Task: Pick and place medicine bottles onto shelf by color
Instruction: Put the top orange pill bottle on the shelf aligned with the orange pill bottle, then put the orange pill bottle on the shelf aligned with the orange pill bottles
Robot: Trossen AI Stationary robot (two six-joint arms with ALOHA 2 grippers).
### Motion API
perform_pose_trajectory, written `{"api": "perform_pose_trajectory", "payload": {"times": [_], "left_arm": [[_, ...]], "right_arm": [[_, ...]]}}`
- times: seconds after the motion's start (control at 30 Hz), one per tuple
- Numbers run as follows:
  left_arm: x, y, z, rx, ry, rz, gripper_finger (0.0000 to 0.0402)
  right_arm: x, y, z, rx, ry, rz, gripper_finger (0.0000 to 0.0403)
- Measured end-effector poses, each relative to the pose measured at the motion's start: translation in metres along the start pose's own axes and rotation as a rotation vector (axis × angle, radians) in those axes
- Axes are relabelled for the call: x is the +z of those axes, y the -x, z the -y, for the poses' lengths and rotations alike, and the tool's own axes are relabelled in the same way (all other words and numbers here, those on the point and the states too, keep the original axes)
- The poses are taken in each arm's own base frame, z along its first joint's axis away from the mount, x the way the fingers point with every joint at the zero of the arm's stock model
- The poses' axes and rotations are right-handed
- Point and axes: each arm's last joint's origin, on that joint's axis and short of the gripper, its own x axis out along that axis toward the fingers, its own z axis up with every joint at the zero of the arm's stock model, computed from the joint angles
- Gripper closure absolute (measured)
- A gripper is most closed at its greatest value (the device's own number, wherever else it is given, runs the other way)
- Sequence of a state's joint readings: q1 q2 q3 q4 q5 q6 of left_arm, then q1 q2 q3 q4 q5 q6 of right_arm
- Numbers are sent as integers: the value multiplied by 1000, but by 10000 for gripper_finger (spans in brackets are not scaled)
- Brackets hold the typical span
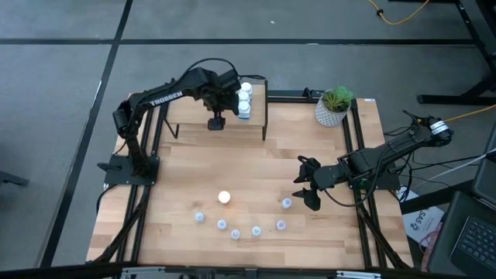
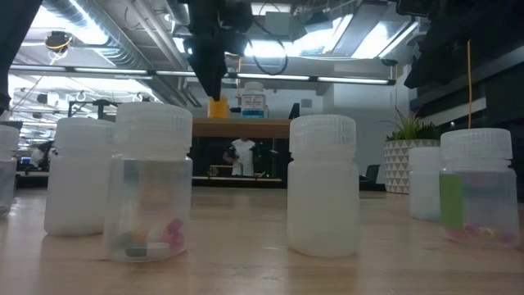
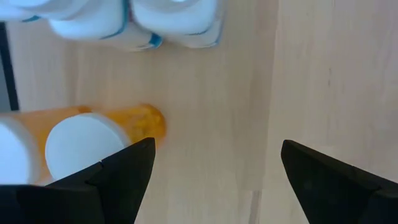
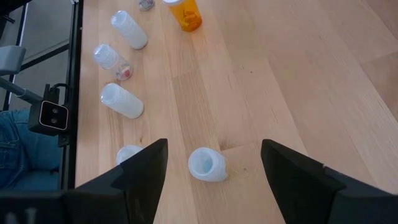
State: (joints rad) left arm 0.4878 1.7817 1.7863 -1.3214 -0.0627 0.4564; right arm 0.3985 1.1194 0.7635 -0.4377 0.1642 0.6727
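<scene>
My left gripper (image 3: 217, 180) hangs open over the shelf (image 1: 186, 116) at the table's far side, pointing down and touching nothing. Beside its fingers two orange bottles with white caps (image 3: 84, 146) stand on the shelf top, with white bottles (image 3: 177, 15) beyond them, seen as a row (image 1: 245, 101) from above. One more orange bottle (image 1: 225, 197) stands on the table, behind an arc of several pale-blue vials (image 1: 235, 232). My right gripper (image 1: 306, 186) waits open at the table's right. A vial (image 4: 207, 165) stands below the gap between its fingers, untouched.
A white pot with a green plant (image 1: 333, 107) stands at the far right corner. Bare wood lies between the shelf and the arc of vials. In the low view the vials (image 2: 323, 184) fill the foreground, with the shelf (image 2: 241, 127) behind them.
</scene>
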Motion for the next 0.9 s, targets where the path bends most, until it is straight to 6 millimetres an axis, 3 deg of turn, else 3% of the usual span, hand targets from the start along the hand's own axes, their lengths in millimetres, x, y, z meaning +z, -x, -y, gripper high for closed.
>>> {"api": "perform_pose_trajectory", "payload": {"times": [0.17, 0.3, 0.47, 0.7, 0.9], "left_arm": [[-1, 0, -1, 4, 20, -3, 59], [1, 3, 15, -22, 67, -41, 59], [0, 18, 52, 15, 107, -104, 59], [1, 49, 115, 100, 64, -21, 59], [13, 50, 167, 53, -6, 83, 59]], "right_arm": [[0, 0, 0, 0, 0, 0, 142], [0, 0, 0, 0, 0, 0, 142], [0, 0, 0, 1, 0, 1, 142], [1, 0, -1, 6, -1, 7, 142], [1, 0, -1, 10, -2, 12, 142]]}}
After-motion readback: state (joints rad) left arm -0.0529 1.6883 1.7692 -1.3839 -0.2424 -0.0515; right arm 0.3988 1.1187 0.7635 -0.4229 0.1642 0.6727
